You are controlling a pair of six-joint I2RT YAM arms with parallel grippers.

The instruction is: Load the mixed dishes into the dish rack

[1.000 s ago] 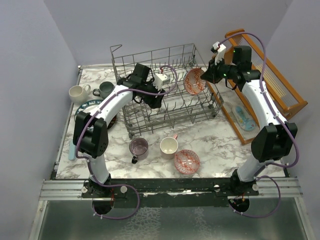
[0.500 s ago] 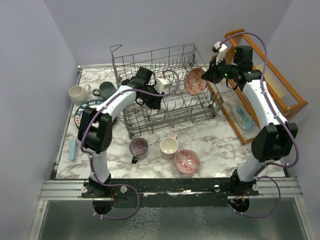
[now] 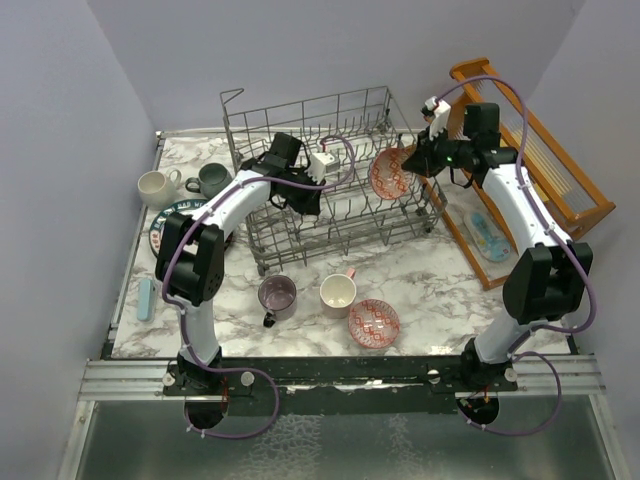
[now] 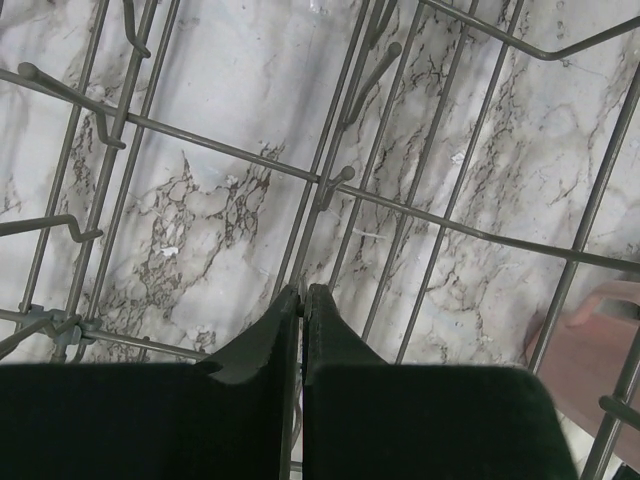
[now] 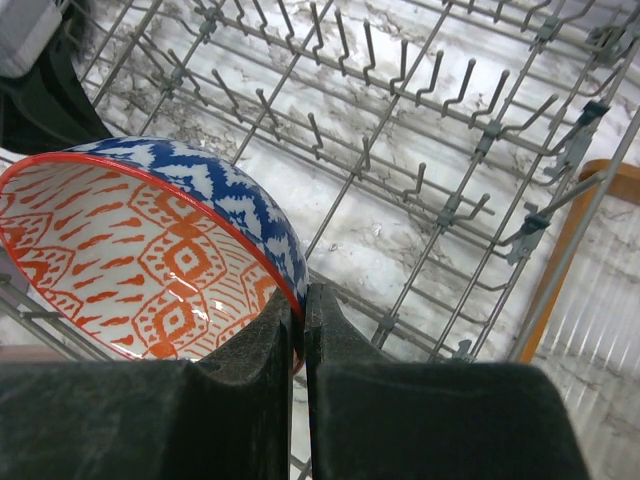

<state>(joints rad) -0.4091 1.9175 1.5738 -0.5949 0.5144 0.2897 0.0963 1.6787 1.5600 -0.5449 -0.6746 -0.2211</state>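
The right fingers (image 5: 250, 400) pinch the rim of a red-patterned bowl (image 5: 150, 250), tilted on edge at the right end of the dish rack (image 3: 310, 118). The left fingers (image 4: 400, 420) are pressed together, holding one of the rack's middle wires.

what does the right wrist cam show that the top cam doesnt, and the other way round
Only right wrist: the held bowl's blue-and-white outside, and its rim pinched in the shut right end effector.
Only top: the second bowl, purple mug and cream mug nearer the arm bases, the white mug, grey-green mug and plate at left, the wooden rack at right.
Both: the held bowl's red-patterned inside, the dish rack tines, the marble table.
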